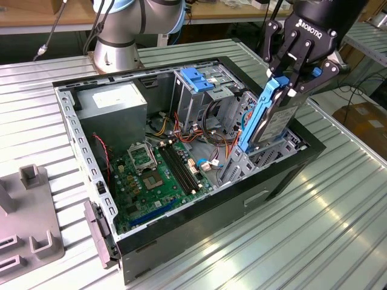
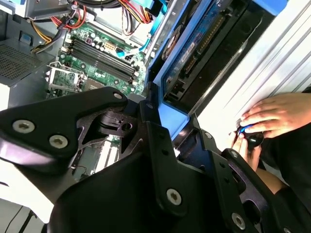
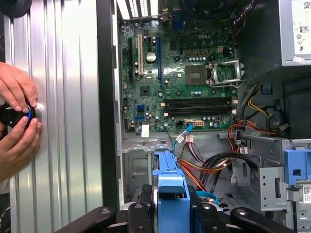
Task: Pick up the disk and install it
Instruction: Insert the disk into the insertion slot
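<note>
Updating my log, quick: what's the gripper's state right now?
Gripper: shut on the disk, which stands on edge over the open computer case.

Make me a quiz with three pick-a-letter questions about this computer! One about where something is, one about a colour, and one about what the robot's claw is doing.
1. Where is the dark grey hard disk with the bright blue plastic frame?
A) On edge over the open black computer case, at its end on the exterior view's right
B) Lying flat outside the case
C) Under the case

2. What colour is the big flat circuit board inside the case?
A) Red
B) Green
C) White

3. What is the black robot gripper doing?
A) Hanging open and empty
B) Shut on the disk
C) Pressing the board

Answers: 1 A, the disk tilts up from that end. 2 B, the board is green. 3 B, the gripper clamps the blue frame's top.
</note>
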`<action>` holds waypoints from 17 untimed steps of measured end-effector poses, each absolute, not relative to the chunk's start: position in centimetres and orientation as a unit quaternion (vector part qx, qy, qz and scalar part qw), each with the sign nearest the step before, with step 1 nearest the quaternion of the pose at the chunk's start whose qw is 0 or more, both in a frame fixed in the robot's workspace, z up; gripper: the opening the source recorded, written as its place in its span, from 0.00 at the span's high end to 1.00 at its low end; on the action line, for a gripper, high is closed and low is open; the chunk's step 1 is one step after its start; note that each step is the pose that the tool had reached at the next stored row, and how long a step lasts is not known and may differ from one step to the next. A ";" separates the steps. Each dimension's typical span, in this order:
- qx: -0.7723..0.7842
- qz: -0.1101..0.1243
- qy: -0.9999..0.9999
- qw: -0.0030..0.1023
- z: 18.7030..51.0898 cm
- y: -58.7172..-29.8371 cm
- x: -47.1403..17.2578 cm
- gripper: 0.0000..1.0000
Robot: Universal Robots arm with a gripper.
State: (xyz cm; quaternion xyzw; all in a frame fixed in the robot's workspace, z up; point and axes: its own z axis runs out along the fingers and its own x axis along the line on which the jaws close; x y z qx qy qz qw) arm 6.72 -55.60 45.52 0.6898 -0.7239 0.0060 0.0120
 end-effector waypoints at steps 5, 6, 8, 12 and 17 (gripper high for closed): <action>0.690 -0.004 -0.724 0.002 45.5 -55.9 6.7 0.63; 0.690 -0.004 -0.724 0.002 45.5 -56.0 6.7 0.63; 0.690 -0.004 -0.724 0.002 45.5 -56.2 6.7 0.63; 0.690 -0.005 -0.724 0.002 45.3 -56.6 6.7 0.63; 0.690 -0.005 -0.724 0.002 44.9 -56.7 6.7 0.63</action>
